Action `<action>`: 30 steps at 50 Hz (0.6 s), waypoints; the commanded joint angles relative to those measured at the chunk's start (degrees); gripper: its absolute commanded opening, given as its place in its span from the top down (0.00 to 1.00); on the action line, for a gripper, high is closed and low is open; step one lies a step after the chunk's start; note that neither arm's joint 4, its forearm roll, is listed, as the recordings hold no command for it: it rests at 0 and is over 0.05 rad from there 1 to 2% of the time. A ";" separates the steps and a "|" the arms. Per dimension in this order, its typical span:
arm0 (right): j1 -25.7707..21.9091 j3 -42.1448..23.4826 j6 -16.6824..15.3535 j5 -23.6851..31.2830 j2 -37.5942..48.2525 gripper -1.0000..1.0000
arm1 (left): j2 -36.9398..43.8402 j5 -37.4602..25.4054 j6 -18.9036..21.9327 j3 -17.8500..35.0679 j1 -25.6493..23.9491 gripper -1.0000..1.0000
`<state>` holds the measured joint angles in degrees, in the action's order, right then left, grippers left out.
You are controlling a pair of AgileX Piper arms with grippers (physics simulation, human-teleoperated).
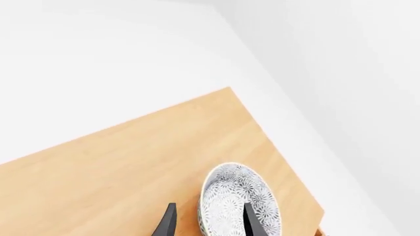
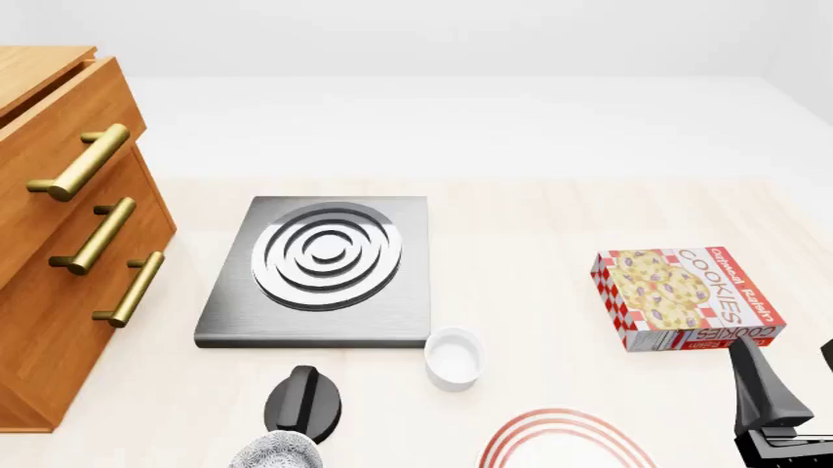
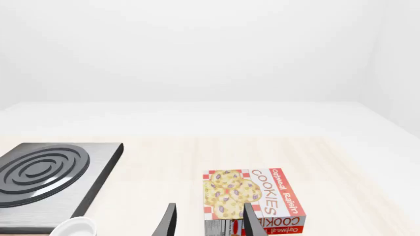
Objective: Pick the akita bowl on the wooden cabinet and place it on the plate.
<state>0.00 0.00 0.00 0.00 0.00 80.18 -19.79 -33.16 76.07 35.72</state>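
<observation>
The akita bowl (image 1: 233, 194), white with a fine grey-black pattern, stands on the top of the wooden cabinet (image 1: 131, 162) near one of its corners. My left gripper (image 1: 209, 211) hovers open over it, one finger over the bowl's inside and the other outside its rim, gripping nothing. In the front view the cabinet (image 2: 65, 244) stands at the left, its top mostly cut off. Only the far arc of the red-ringed plate (image 2: 560, 417) shows, at the bottom edge. My right gripper (image 2: 791, 385) is open and empty at the lower right, also seen in its own view (image 3: 209, 211).
A grey stove (image 2: 319, 268) lies mid-table, with a small white ramekin (image 2: 455, 356) in front of it. A cookie box (image 2: 684, 297) lies just ahead of the right gripper. A second speckled bowl (image 2: 276, 453) sits at the bottom edge, behind it a black rounded part (image 2: 306, 400).
</observation>
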 commanded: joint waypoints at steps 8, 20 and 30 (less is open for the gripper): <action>0.00 0.00 0.00 0.00 0.00 0.00 | 1.67 0.28 0.31 0.36 -0.95 0.00; 0.00 0.00 0.00 0.00 0.00 0.00 | -0.27 -0.05 0.49 0.43 -1.61 1.00; 0.00 0.00 0.00 0.00 0.00 0.00 | -1.83 -0.48 -0.94 0.04 -1.90 1.00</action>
<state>0.00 0.00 0.00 0.00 0.00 79.72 -19.97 -33.42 76.15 34.27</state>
